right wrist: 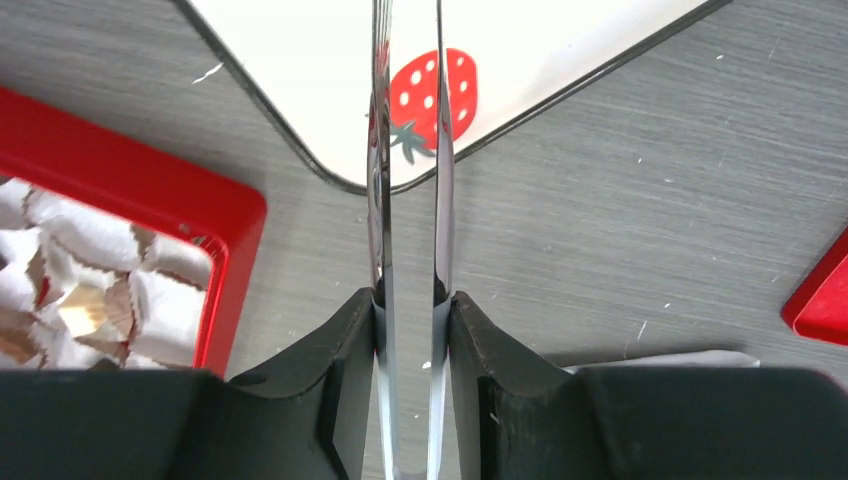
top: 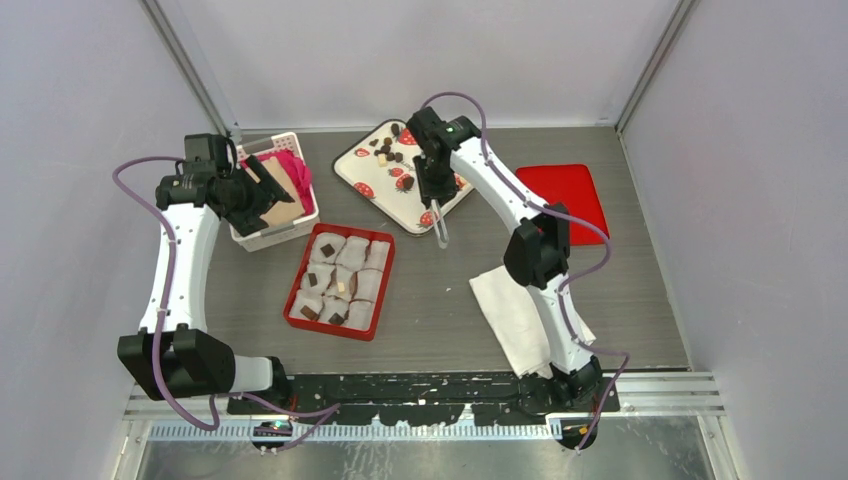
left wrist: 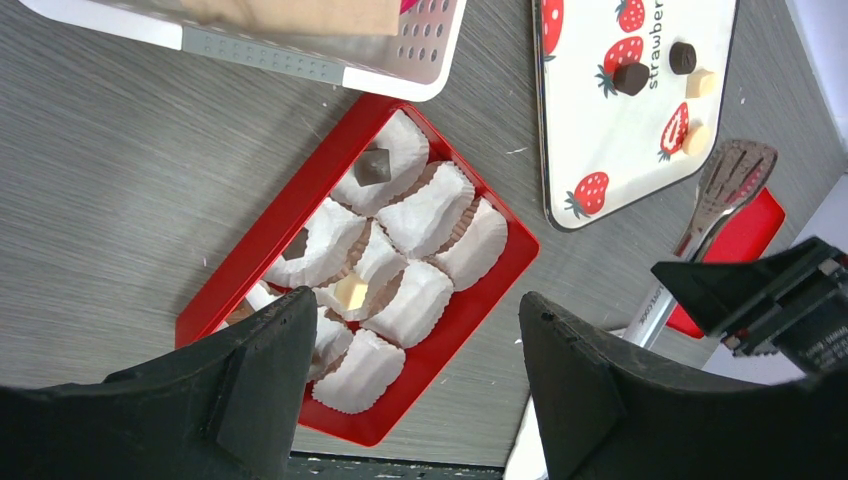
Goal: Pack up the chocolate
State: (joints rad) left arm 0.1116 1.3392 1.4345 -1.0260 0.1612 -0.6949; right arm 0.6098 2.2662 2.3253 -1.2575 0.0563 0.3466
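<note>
Chocolate pieces (top: 388, 150), dark and cream, lie on the strawberry-print tray (top: 372, 172); they also show in the left wrist view (left wrist: 630, 78). The red box (top: 300, 275) holds white paper cups (top: 355, 252). Some cups hold a piece: four dark ones (left wrist: 372, 165) and a cream one (left wrist: 350, 292). My right gripper (top: 436, 185) is shut on metal tongs (top: 441, 228) above the tray's near corner (right wrist: 300, 60). The tongs' blades (right wrist: 381, 200) stand slightly apart with nothing between them. My left gripper (top: 266, 185) is open and empty over the white basket, high above the red box (left wrist: 480, 300).
A white perforated basket (top: 262, 236) with pink cloth and cardboard stands at the back left. A red lid (top: 565, 195) lies at the right. A white napkin (top: 515, 300) lies at the front right. The right arm reaches over the napkin.
</note>
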